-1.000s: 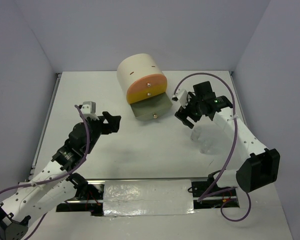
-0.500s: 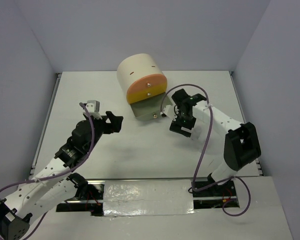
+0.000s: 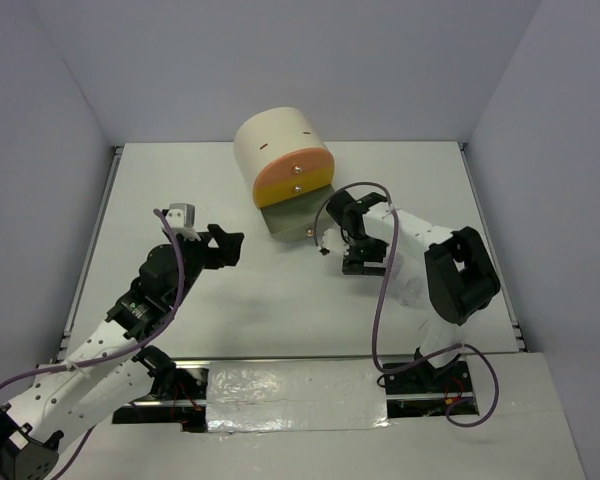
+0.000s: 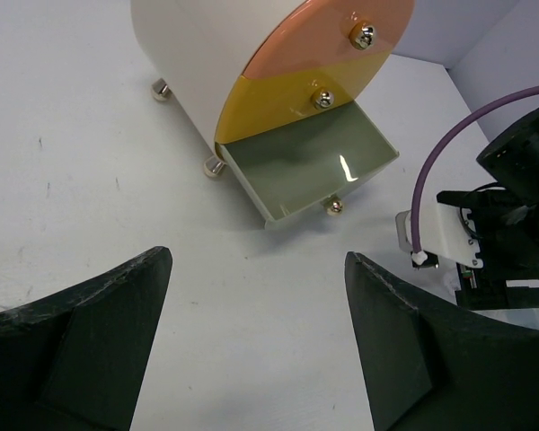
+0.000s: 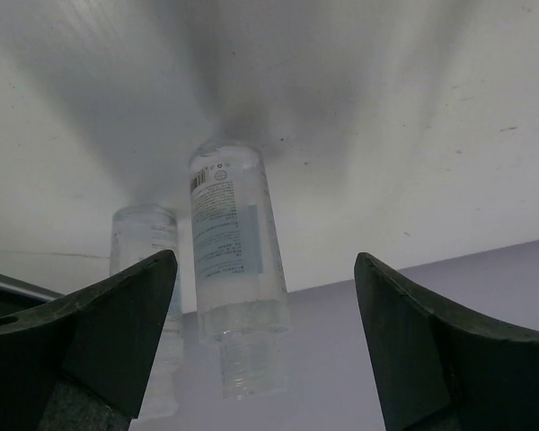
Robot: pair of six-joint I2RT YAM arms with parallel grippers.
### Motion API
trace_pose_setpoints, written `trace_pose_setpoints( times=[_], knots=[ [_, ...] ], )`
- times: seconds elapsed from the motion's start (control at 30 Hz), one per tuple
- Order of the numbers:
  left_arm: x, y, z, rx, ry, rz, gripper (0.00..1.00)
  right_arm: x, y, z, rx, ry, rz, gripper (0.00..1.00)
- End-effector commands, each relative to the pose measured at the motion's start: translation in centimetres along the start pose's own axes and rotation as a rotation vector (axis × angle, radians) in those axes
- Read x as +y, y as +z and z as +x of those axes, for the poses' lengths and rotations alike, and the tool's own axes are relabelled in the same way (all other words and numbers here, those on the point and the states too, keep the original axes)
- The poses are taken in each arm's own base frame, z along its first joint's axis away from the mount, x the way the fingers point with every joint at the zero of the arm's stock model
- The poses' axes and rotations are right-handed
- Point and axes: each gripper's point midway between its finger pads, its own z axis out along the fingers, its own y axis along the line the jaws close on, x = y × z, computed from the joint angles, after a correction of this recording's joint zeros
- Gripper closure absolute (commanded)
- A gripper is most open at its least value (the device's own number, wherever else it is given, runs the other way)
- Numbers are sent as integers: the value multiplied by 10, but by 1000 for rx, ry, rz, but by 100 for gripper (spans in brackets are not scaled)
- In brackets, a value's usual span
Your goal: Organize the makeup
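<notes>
Matte white table (image 3: 230, 190), clear cylindrical bottles (image 5: 229, 233), rounded cream unit (image 4: 198, 54).

Top view: bright, even, diffuse light; shadows on the white table (image 3: 280, 330) are faint and soft-edged. Left wrist view: sharp, with one small glare spot on the floor of the open drawer (image 4: 296, 175). Right wrist view: dimmer, a broad grey shadow lies beyond the two clear bottles (image 5: 234, 242), whose label print reads soft.
</notes>
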Motion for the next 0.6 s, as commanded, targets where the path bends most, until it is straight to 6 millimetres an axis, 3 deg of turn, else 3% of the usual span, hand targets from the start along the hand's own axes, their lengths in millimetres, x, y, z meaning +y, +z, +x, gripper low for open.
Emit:
trace_pose_setpoints(
  times=[0.0,0.37,0.57],
  knots=[
    [-5,0,-16,-57,-16,20,10,-5,-5,4,79,-95,8,14],
    [1,-6,-13,-66,-36,12,10,-1,13,23,227,-169,-12,19],
    [1,-5,-12,-64,-34,11,10,4,15,30,275,-200,-38,27]
  ],
)
